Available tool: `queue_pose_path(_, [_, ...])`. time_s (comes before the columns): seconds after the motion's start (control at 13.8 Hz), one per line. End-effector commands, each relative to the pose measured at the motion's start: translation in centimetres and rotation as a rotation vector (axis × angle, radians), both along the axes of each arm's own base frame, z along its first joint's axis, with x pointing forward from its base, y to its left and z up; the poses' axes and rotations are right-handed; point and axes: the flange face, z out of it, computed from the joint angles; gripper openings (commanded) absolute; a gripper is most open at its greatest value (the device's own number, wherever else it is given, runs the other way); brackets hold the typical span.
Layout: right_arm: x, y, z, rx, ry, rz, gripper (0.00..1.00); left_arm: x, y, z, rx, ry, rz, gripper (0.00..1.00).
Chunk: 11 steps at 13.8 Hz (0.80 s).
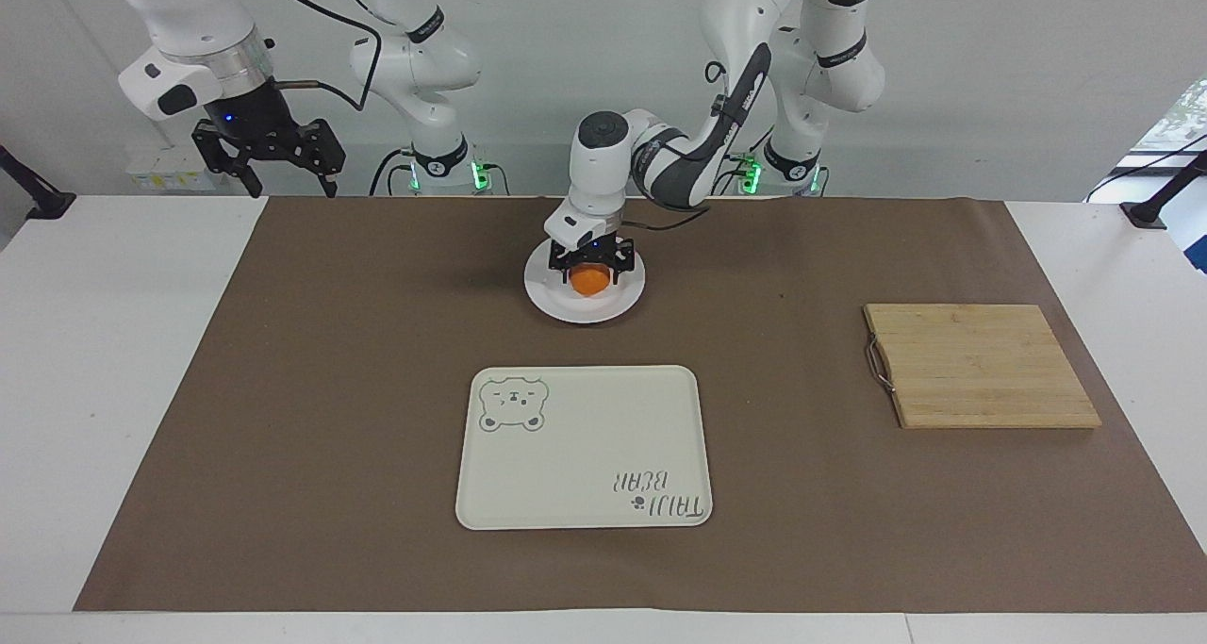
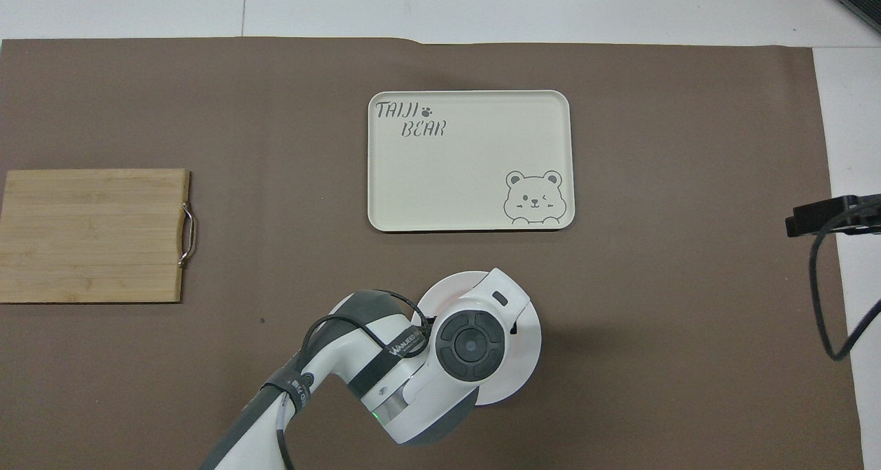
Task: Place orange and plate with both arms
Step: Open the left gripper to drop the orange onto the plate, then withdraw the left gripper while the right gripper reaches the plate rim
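Orange [image 1: 588,283] on plate [image 1: 566,307] (hidden overhead), left claw [image 1: 589,265] open, right claw [image 1: 267,165] open

White plate [image 2: 526,349] under left arm [image 2: 385,367]; cream bear tray [image 2: 470,160] farther out; wooden board [image 2: 93,235] toward left arm's end; brown mat [image 2: 654,250].

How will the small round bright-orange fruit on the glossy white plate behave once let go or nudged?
The small round bright-orange fruit is a ball, so it will probably roll at a nudge. It sits low in the glossy white plate, whose shallow rim should probably stop a slow roll but not a hard push. It looks firm between the left gripper fingers, showing no squashing.
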Motion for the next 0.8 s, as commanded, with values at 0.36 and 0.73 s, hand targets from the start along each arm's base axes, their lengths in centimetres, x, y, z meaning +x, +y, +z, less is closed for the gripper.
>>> queue_pose_path(0.36, [-1.0,0.5,-0.6,0.08,0.013,0.016,1.0,6.6,9.6,11.6,0.048,-0.031,0.025,1.0])
queue_pose_path(0.73, [-0.2,2.9,-4.7,0.308,0.014,0.003,1.0,14.1,19.0,18.6,0.046,-0.044,0.039,1.0])
